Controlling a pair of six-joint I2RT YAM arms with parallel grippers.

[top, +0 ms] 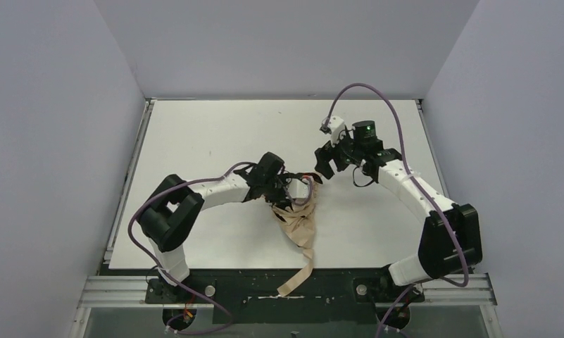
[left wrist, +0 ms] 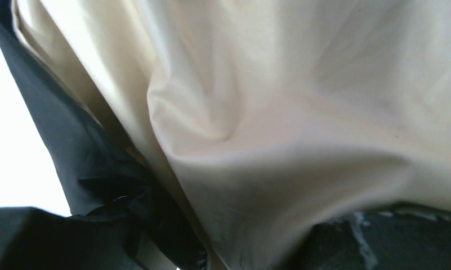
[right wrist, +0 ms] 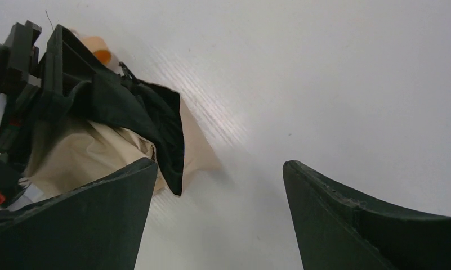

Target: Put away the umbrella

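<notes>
Umbrella (top: pixel 298 227) fabric, beige with black folds, lay bunched on the white counter (top: pixel 208 134), about midway across and toward its near edge. Its tan strap (top: pixel 298 276) trailed from the bunch over that edge and onto the dark base beside the metal rail (top: pixel 124 290). Plain pale walls (top: pixel 279 42) closed the counter in on the left, right and far sides.

The left end effector (top: pixel 287 189) sat at the far end of the bunch, right on top of it. In its wrist view, creased beige cloth filled nearly the whole picture and ran down between the dark fingers (left wrist: pixel 380 239), so it was closed on the umbrella.

The right end effector (top: pixel 327 163) hung just beyond and to the right of the bunch, not touching it. Its fingers (right wrist: pixel 71 225) stood wide apart with only bare counter between them, holding nothing. From its wrist view, the umbrella lay just to the left of its left finger, a black fold draped over the beige cloth.

Purple cables (top: pixel 377 95) looped over both arms.
</notes>
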